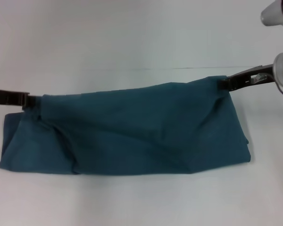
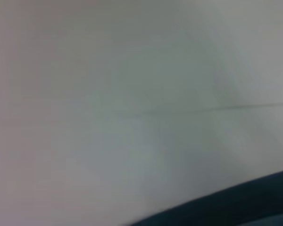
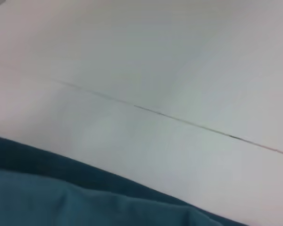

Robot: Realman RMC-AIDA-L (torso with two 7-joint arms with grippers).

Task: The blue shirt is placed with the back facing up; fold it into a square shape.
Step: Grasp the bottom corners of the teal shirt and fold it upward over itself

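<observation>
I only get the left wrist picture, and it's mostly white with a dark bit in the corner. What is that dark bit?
Observer: It's the blue shirt, lying as a long folded band across the white table.
Operator: Where's my left gripper?
Observer: The left gripper is at the band's upper corner on the robot's left, shut on the cloth.
Operator: And the other one?
Observer: The right gripper pinches the opposite upper corner, lifting it so the fabric peaks there.
Operator: Any writing showing?
Observer: No, only plain blue fabric shows.
</observation>
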